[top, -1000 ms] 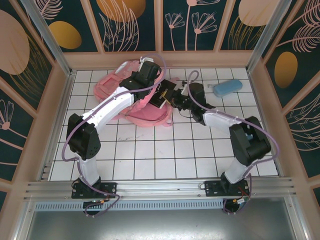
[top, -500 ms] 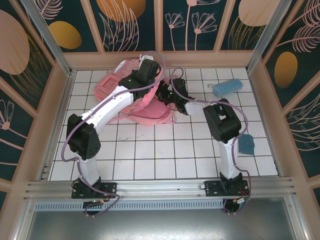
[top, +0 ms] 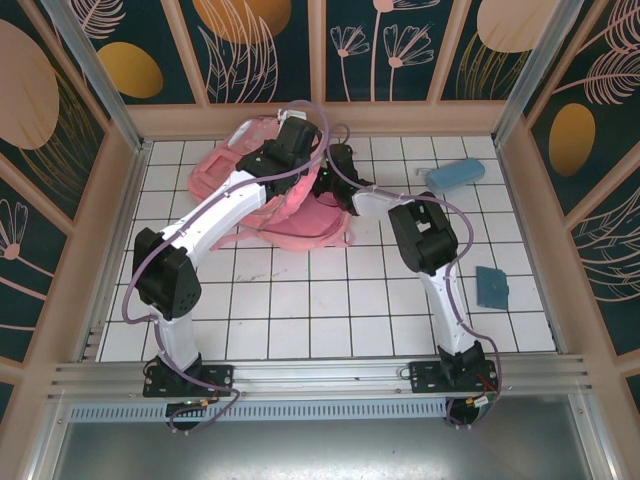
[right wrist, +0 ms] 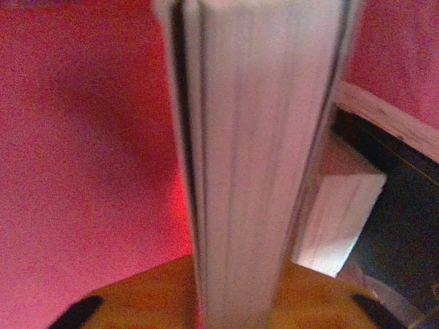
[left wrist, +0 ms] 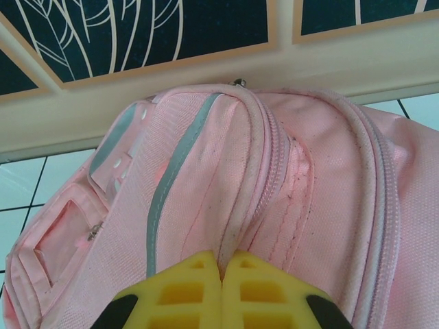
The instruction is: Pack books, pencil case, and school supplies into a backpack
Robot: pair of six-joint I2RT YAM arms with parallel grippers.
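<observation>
Pinching a ridge of pink fabric by the zip, the left gripper [left wrist: 221, 264] has its yellow fingers [left wrist: 185, 288] pressed together on the backpack [left wrist: 206, 171], and I'd say that's to lift the mouth and hold it wide. The backpack lies at the far side of the table [top: 300, 300], left of centre. Next over, the right gripper [top: 337, 160] reaches inside: a book [right wrist: 254, 137] stands edge-on between its pads [right wrist: 137, 301], pink lining all round, a second book [right wrist: 343, 212] lying beside it. Clamped or letting go? Too blurred, I cannot tell. Out right, the pencil case [top: 455, 175] and a flat teal item [top: 492, 287] wait on the tiles, well apart from the backpack
</observation>
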